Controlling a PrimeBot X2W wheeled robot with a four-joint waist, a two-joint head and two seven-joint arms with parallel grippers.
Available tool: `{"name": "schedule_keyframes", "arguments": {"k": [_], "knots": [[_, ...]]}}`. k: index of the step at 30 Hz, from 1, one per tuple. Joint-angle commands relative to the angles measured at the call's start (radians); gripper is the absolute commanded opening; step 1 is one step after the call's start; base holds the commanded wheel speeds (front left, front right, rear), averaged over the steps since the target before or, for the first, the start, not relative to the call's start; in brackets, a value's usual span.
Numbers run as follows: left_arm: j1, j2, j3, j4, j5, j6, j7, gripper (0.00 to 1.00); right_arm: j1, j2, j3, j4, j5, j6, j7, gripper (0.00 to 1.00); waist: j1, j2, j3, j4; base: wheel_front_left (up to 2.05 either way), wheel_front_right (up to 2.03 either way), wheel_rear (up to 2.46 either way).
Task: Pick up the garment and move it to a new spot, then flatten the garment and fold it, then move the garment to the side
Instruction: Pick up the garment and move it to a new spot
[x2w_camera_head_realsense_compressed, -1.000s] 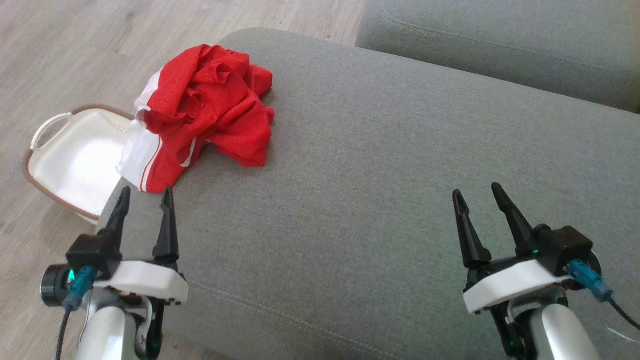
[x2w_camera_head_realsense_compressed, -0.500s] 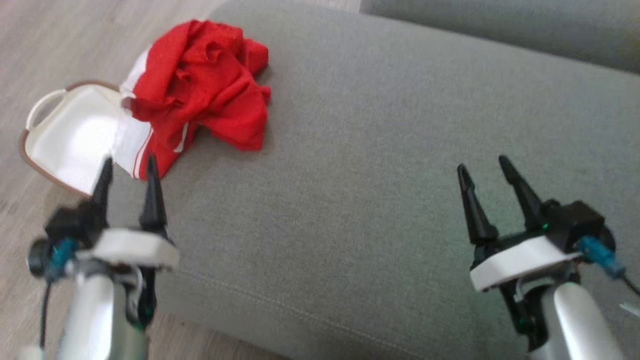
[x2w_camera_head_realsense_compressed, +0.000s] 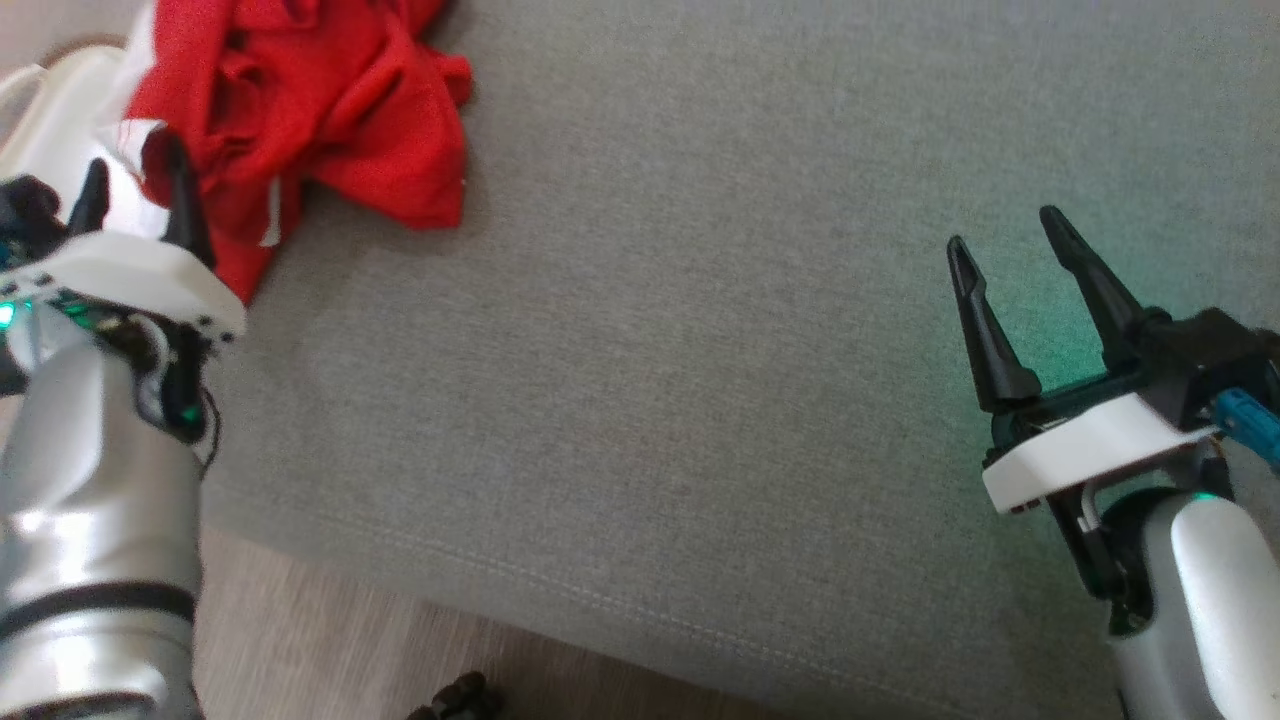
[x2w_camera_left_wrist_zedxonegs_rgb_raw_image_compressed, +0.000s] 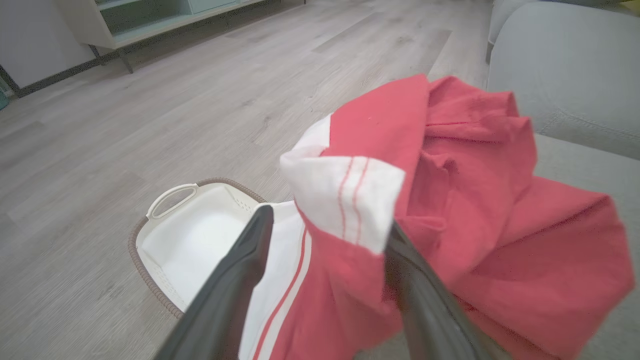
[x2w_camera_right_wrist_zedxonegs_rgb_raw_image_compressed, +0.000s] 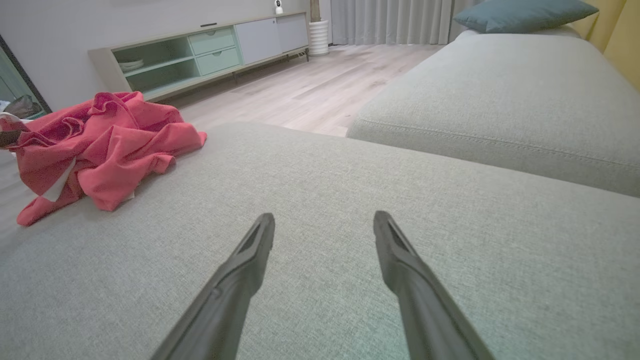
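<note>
The grey seat cushion (x2w_camera_head_realsense_compressed: 700, 350) is your whole work surface. The red garment (x2w_camera_head_realsense_compressed: 300, 110) lies crumpled at the upper left of the head view, right on the cushion's edge, with its white panel hanging over. That is your main risk: so much of the cloth sits by the drop that a thin pinch on the overhanging panel could let the bulk slide off as you lift. Below that edge stands the white basket (x2w_camera_left_wrist_zedxonegs_rgb_raw_image_compressed: 150, 235), so anything that slips would likely land in it or on the floor (x2w_camera_left_wrist_zedxonegs_rgb_raw_image_compressed: 125, 100), and you would have to fetch it from lower down. Your left gripper (x2w_camera_left_wrist_zedxonegs_rgb_raw_image_compressed: 327, 220) has its fingers spread wide with a fold of white-and-red cloth between them, not yet pinched. Close too shallow and you may catch one layer only. Your right gripper (x2w_camera_head_realsense_compressed: 1003, 230) hovers at the right of the head view, fingers likewise apart and empty. It is well away from the garment, so it cannot help with a slip.

The left wrist view gives you what the head view cuts off: the basket's rim and handle, and how deep the striped white fold sits between the fingers. The right wrist view shows the heap side-on at its left edge, and the bare stretch of cushion where you could lay it down
</note>
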Motion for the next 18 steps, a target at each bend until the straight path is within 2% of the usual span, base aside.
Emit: {"name": "schedule_keyframes", "arguments": {"k": [1,6,7,8,14,18], "knots": [[-0.038,0.066,0.038,0.008,-0.010,-0.008,0.006,1.00,-0.027,-0.009,0.031,-0.048,-0.001,0.004,0.004,1.00,-0.0002,0.0000,0.040,-0.023,0.00,0.00,0.00],[-0.140,0.096,0.050,0.162,-0.053,-0.035,0.047,1.00,-0.041,-0.019,0.029,-0.063,-0.001,0.004,0.013,1.00,-0.0002,0.0000,0.075,-0.037,0.00,0.00,0.00],[-0.155,0.100,0.048,0.182,-0.059,-0.041,0.048,0.43,-0.042,-0.020,0.028,-0.064,-0.002,0.004,0.013,1.00,-0.0002,0.0000,0.077,-0.038,0.00,0.00,0.00],[-0.167,0.100,0.044,0.196,-0.061,-0.045,0.045,0.00,-0.041,-0.020,0.025,-0.065,-0.002,0.004,0.013,1.00,-0.0002,0.0000,0.078,-0.038,0.00,0.00,0.00],[-0.208,0.127,0.011,0.236,-0.051,-0.056,-0.001,0.00,-0.036,-0.009,0.016,-0.058,-0.001,0.004,0.006,1.00,-0.0002,0.0000,0.061,-0.037,0.00,0.00,0.00],[-0.205,0.143,0.000,0.183,-0.031,-0.036,-0.048,0.00,-0.022,0.011,0.010,-0.045,0.001,0.004,-0.014,1.00,-0.0002,0.0000,0.010,-0.037,0.00,0.00,0.00]]}}
